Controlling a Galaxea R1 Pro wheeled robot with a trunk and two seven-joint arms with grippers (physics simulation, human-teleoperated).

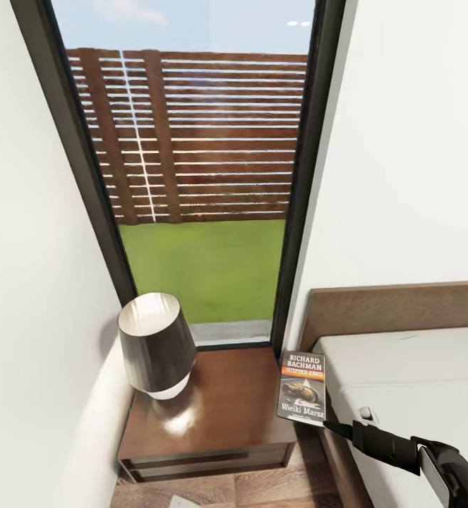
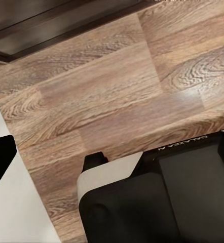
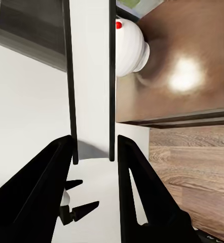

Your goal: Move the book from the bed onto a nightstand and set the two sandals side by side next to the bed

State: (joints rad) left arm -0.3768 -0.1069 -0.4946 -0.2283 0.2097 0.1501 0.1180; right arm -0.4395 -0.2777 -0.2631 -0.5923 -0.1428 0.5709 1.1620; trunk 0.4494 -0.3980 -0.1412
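Observation:
The book (image 1: 303, 388), with its dark cover and orange band, hangs over the gap between the nightstand (image 1: 219, 402) and the bed (image 1: 410, 381). Its cover faces up and its left edge reaches the nightstand's right edge. My right gripper (image 1: 330, 426) comes in from the lower right and is shut on the book's near edge. In the right wrist view the book (image 3: 91, 101) shows edge-on between the two black fingers (image 3: 51, 172), and the nightstand top (image 3: 193, 61) lies beside it. The sandals are out of view.
A dark-shaded lamp (image 1: 156, 346) with a white base (image 3: 129, 48) takes up the left half of the nightstand. Behind it stands a tall dark-framed window (image 1: 198, 176), with white walls on either side. The left wrist view looks down on the wood-plank floor (image 2: 117, 86).

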